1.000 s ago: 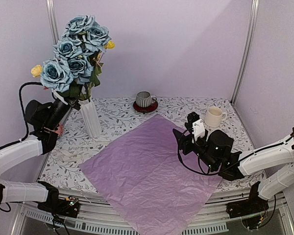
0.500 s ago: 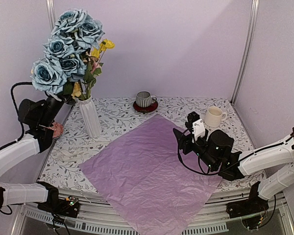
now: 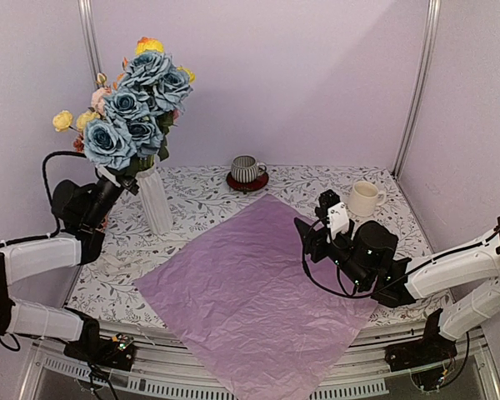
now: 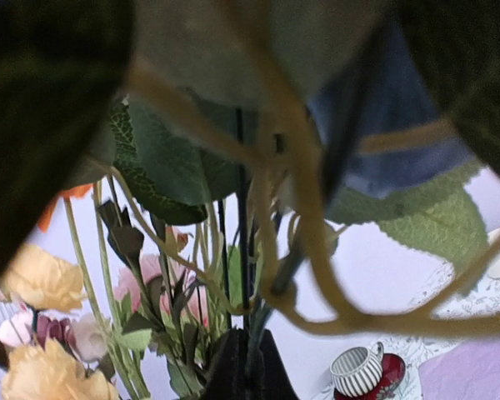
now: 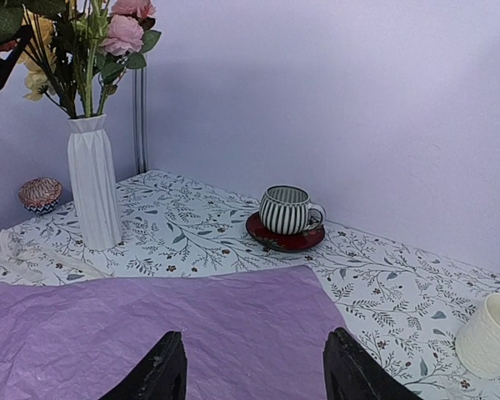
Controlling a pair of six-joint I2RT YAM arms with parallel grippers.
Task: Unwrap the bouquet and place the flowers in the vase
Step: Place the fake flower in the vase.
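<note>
The flowers (image 3: pixel 137 108), blue roses with yellow, pink and orange blooms, stand bunched over the white ribbed vase (image 3: pixel 154 200) at the back left. Their stems run down to its mouth. My left gripper (image 3: pixel 121 177) is beside the vase's rim, shut on the dark stems (image 4: pixel 248 367); leaves fill most of the left wrist view. The pink-lilac paper (image 3: pixel 250 292) lies spread flat across the table's middle. Above the paper's right edge my right gripper (image 3: pixel 304 242) hovers open and empty (image 5: pixel 254 371). The right wrist view shows the vase (image 5: pixel 93 183) with flowers (image 5: pixel 92 42) in it.
A grey striped mug (image 3: pixel 247 169) on a red saucer stands at the back centre. A cream mug (image 3: pixel 364 198) is at the back right. A small pink ball-like object (image 5: pixel 40 193) and pale ribbon (image 5: pixel 33 254) lie left of the vase. The paper overhangs the near edge.
My left gripper swung the bunch left and away from the vase, then back right; the flowers now stand more upright over the vase. The right arm has not moved.
</note>
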